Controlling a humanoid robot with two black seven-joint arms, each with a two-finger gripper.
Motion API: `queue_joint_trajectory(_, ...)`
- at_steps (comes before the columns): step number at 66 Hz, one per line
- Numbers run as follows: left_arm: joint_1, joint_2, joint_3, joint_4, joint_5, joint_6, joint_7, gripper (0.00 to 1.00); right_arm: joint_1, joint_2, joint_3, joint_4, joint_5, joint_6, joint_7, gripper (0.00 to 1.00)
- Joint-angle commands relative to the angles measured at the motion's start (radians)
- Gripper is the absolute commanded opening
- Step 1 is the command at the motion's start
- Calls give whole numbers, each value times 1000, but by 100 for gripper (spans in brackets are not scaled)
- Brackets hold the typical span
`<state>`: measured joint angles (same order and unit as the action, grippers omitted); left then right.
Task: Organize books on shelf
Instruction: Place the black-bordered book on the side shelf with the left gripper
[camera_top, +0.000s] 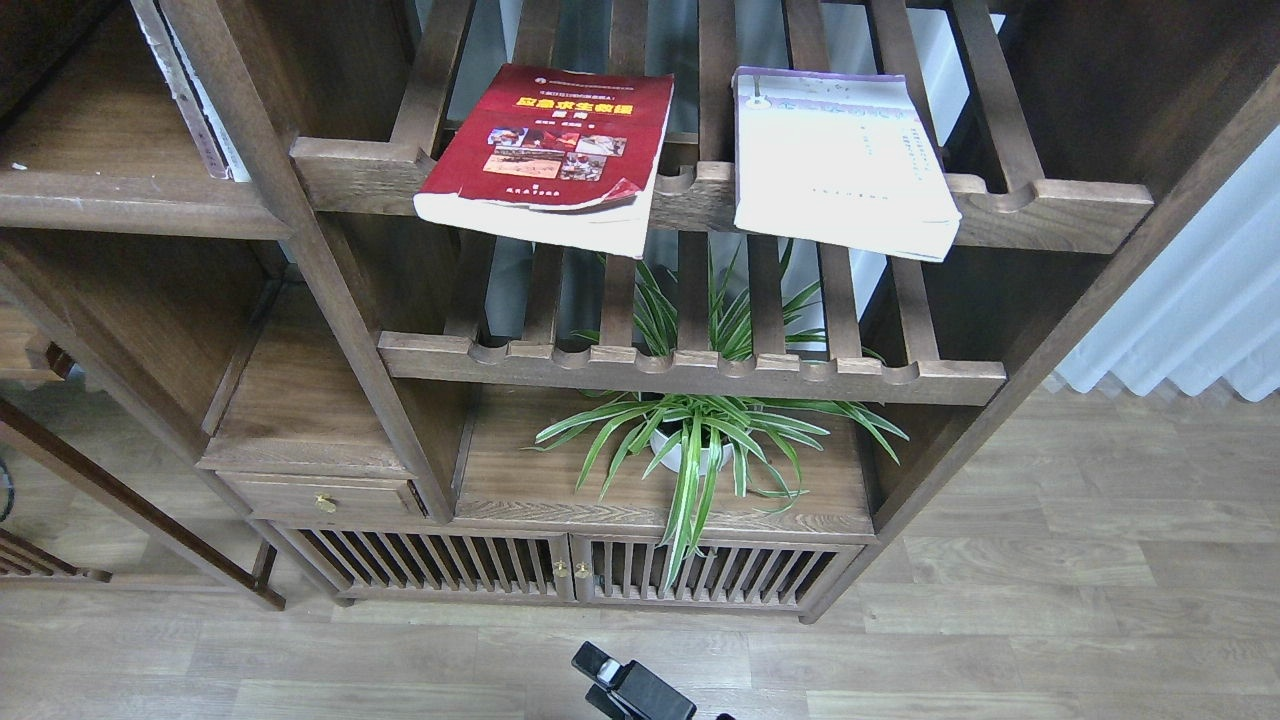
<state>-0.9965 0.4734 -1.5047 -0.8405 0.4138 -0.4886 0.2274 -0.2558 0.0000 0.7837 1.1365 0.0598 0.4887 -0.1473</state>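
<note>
A red book with a yellow title and photos lies flat on the upper slatted rack, its near end hanging over the front rail. A cream-white book with a purple edge lies to its right on the same rack, also overhanging. The dark-grey book is out of view. The solid plank shelf is at the upper left. A small black arm end pokes in at the bottom edge, far below the books; its fingers cannot be told apart. No left arm shows.
A thin book with a pale worn spine leans at the plank shelf's right end. A second slatted rack lies below the books. A spider plant stands beneath it, above slatted cabinet doors. A white curtain hangs at the right.
</note>
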Motion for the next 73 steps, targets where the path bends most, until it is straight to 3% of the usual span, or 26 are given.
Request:
queue_joint_trajectory(1, 30, 8, 3, -11, -1, 0, -16, 12, 1, 0, -1, 0, 0, 0, 0, 99)
queue_joint_trajectory(7, 32, 5, 3, -18, -1, 0, -16, 20, 1, 0, -1, 0, 0, 0, 0, 99)
queue_joint_trajectory(8, 30, 4, 4, -20, -1, 0, -14, 27, 1, 0, -1, 0, 0, 0, 0, 99)
queue_joint_trajectory(14, 19, 2, 6, -26, -1, 0, -14, 46, 1, 0, -1, 0, 0, 0, 0, 99)
queue_joint_trajectory(15, 16, 1, 8, -28, -1, 0, -13, 70, 0, 0, -1, 0, 0, 0, 0, 99)
queue_joint_trajectory(17, 10, 1, 9, -31, -1, 0, -13, 77, 0, 0, -1, 0, 0, 0, 0, 99)
queue_joint_trajectory(31, 6, 2, -3, -41, -3, 0, -20, 84, 0, 0, -1, 0, 0, 0, 0, 99)
queue_joint_trajectory(52, 38, 30, -37, -86, -65, 0, -20, 85, 1, 0, 0, 0, 2, 0, 3, 99)
queue_joint_trajectory(73, 288, 134, -112, -244, -207, 0, -19, 87, 26, 0, 55, 20, 61, 0, 8, 99)
